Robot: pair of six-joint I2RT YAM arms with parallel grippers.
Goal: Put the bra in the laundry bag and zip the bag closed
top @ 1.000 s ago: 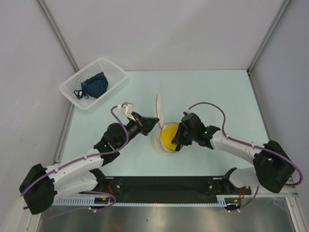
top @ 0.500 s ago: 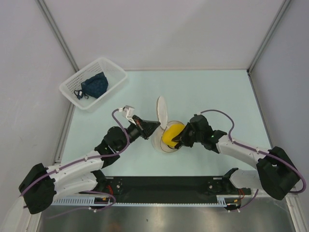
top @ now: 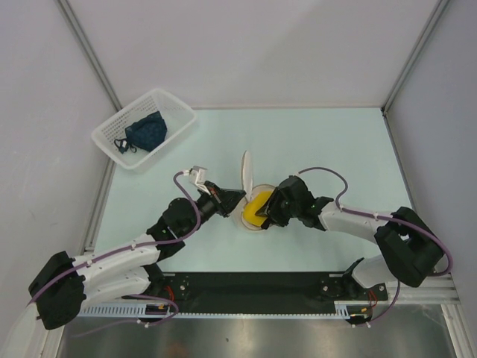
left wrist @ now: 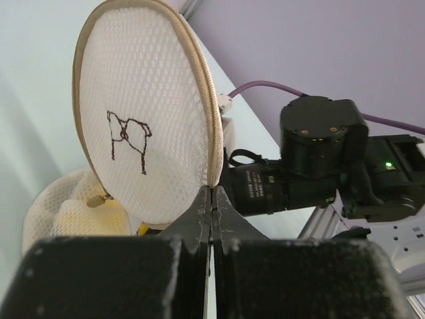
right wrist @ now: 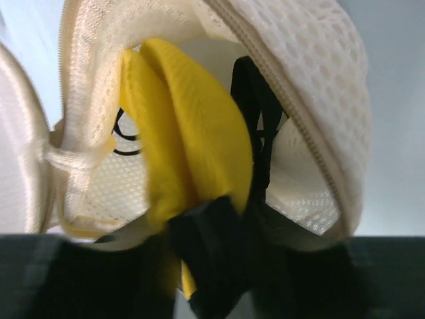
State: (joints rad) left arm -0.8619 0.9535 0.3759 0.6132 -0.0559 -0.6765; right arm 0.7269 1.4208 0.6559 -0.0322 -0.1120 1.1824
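The cream mesh laundry bag [top: 242, 221] sits mid-table with its round lid [top: 244, 170] standing up. My left gripper [top: 235, 198] is shut on the lid's zip rim [left wrist: 211, 174], and the lid's bra drawing [left wrist: 127, 136] faces that wrist camera. The yellow bra [top: 257, 208] lies folded inside the bag's mouth [right wrist: 192, 126], and the mesh wall [right wrist: 319, 80] curves round it. My right gripper [top: 271, 212] reaches into the opening. Its fingers [right wrist: 211, 229] are dark and blurred against the bra's near edge, so how the jaws stand is unclear.
A white slatted basket [top: 177, 106] with a dark blue garment [top: 145, 133] stands at the back left. The right arm's wrist [left wrist: 322, 149] is close behind the lid. Grey walls close in the sides and back.
The right gripper has moved left and deeper into the bag with the bra. The lid, held by the left gripper, has swung slightly and now stands edge-on.
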